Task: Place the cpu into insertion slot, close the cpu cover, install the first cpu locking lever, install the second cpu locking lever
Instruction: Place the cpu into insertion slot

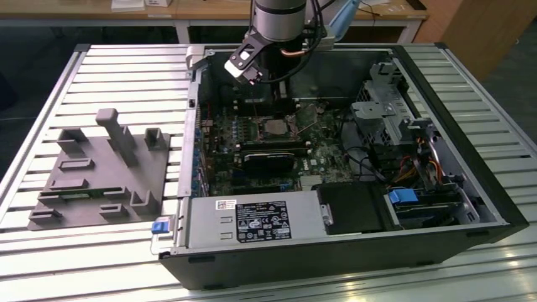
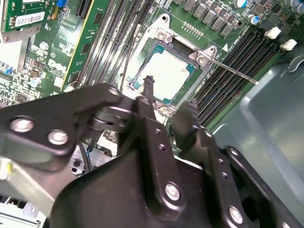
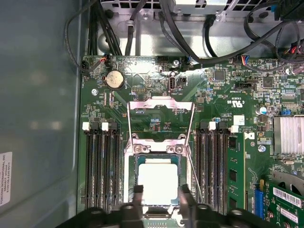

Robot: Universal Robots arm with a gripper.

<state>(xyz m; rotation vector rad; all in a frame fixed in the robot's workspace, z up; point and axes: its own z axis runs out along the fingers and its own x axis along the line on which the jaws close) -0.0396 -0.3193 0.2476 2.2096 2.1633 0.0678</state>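
First wrist view shows my hand spread wide, holding nothing. Just below it the cpu lies flat in the insertion slot. Farther out, the cpu cover lies flipped open, I think to let the cpu in.

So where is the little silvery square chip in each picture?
Exterior view: the cpu sits mid-board inside the open computer case.
First wrist view: it lies in the insertion slot, seen between the two fingers.
Second wrist view: it lies in the same slot, just past the fingers.
Shared landmark: the green circuit board around it.
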